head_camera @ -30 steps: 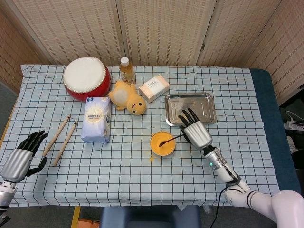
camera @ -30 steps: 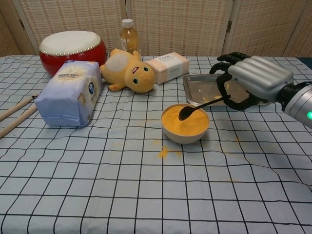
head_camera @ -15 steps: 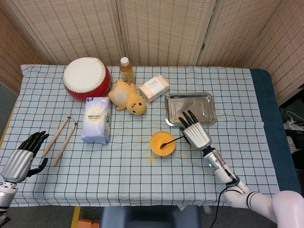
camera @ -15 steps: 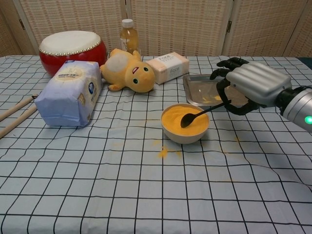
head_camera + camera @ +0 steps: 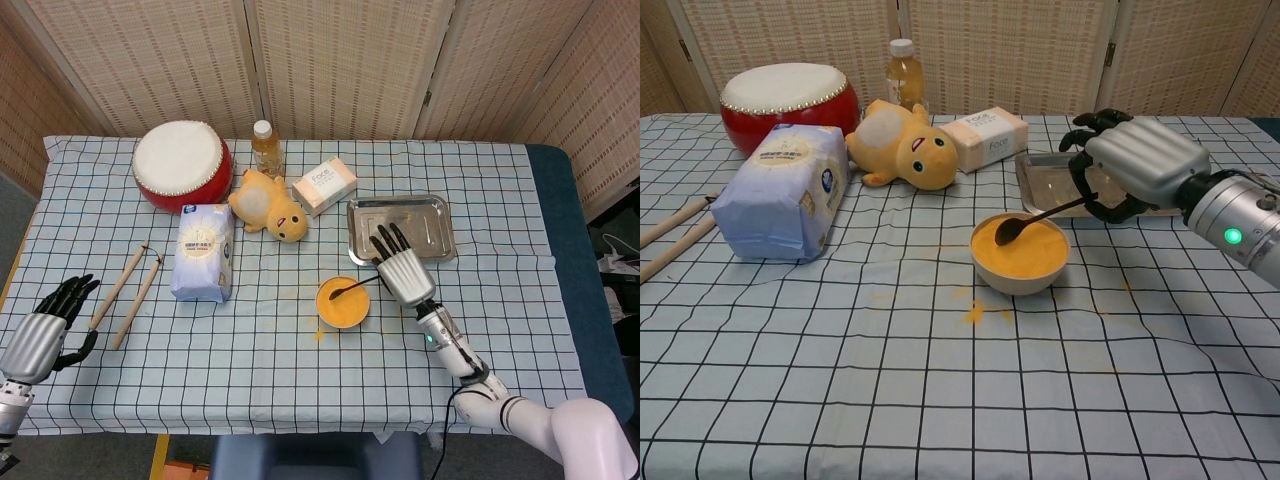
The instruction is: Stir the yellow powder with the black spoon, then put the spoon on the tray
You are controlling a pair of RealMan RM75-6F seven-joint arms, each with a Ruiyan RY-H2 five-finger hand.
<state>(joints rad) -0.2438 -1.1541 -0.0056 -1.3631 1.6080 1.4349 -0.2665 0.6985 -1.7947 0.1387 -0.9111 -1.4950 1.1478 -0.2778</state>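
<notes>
Right hand (image 5: 1127, 170) gripping spoon (image 5: 1040, 215) by handle end, scoop dipped in powder (image 5: 1020, 248) at bowl's (image 5: 1020, 275) far-left side for stirring, tray (image 5: 400, 229) just beyond; left hand (image 5: 45, 325) idle, empty, fingers apart, near-left.

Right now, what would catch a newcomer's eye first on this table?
Likely the bowl of yellow powder at the table's middle, with the right hand holding a black spoon in it. Then the red drum at the far left, and spilled powder in front of the bowl.
</notes>
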